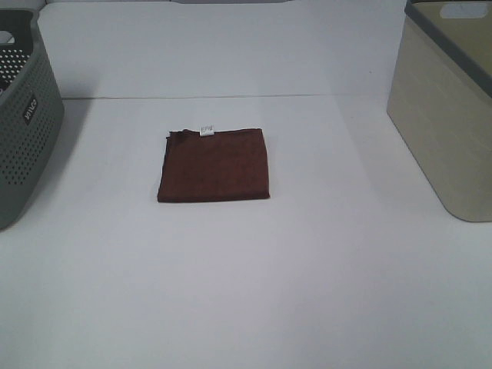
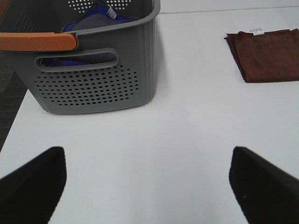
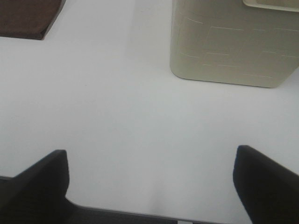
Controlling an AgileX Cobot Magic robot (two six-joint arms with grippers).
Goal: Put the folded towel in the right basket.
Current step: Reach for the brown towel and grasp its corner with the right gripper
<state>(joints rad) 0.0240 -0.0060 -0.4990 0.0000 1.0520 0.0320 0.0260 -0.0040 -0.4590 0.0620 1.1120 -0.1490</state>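
Observation:
The folded dark brown towel (image 1: 214, 165) with a small white tag lies flat in the middle of the white table. It also shows in the left wrist view (image 2: 265, 53) and its corner in the right wrist view (image 3: 28, 17). The beige right basket (image 1: 448, 108) stands at the table's right edge, seen too in the right wrist view (image 3: 233, 42). My left gripper (image 2: 147, 186) is open and empty, well short of the towel. My right gripper (image 3: 152, 184) is open and empty near the table's front edge. Neither arm shows in the exterior high view.
A grey perforated basket (image 1: 23, 115) stands at the left edge; in the left wrist view (image 2: 93, 70) it has an orange handle and holds blue and grey cloth. The white table (image 1: 246, 292) stretches between the two baskets.

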